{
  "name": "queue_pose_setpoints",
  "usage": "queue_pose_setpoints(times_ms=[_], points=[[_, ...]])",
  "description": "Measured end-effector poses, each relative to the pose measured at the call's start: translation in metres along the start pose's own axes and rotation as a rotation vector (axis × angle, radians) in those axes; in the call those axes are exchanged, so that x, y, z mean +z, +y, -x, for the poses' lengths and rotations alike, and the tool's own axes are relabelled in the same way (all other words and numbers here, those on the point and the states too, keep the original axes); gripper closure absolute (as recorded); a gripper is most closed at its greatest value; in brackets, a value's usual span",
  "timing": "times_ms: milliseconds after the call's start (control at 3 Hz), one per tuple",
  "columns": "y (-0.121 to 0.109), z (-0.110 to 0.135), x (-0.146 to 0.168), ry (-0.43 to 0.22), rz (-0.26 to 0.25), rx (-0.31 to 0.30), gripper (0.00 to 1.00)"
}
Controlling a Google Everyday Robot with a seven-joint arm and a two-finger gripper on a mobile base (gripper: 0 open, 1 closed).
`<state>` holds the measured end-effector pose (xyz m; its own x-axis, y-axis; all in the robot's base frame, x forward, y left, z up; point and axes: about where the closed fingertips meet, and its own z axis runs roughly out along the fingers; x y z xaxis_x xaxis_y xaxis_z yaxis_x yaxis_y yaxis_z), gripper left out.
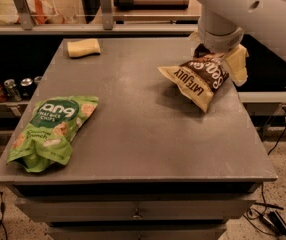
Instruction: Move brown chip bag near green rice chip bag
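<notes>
The brown chip bag [199, 78] lies crinkled at the table's right side, its cream end with "LATE JULY" pointing to the front. My gripper [217, 51] hangs from the white arm over the bag's far end. Its cream fingers [236, 63] stand apart on either side of that end, so it is open around the bag. The green rice chip bag [53, 131] lies flat near the table's front left corner, well apart from the brown bag.
A small yellow sponge-like block [83, 47] lies at the back left of the grey table [143, 134]. Several drink cans [10, 89] stand on a low shelf to the left. A shelf and rail run behind the table. Cables lie on the floor at the right.
</notes>
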<state>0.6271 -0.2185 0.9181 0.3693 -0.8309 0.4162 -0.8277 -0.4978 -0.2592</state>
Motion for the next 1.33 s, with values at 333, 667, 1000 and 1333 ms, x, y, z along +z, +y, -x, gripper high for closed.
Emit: queue_pose_setpoints(times_ms=[333, 667, 1000, 1333], points=[[-0.002, 0.002, 0.025, -0.011, 0.043, -0.01, 0.0], [-0.002, -0.002, 0.04, -0.021, 0.067, -0.002, 0.17], [-0.003, -0.009, 0.043, -0.023, 0.07, 0.014, 0.4], [-0.004, -0.016, 0.037, -0.021, 0.063, 0.025, 0.62]])
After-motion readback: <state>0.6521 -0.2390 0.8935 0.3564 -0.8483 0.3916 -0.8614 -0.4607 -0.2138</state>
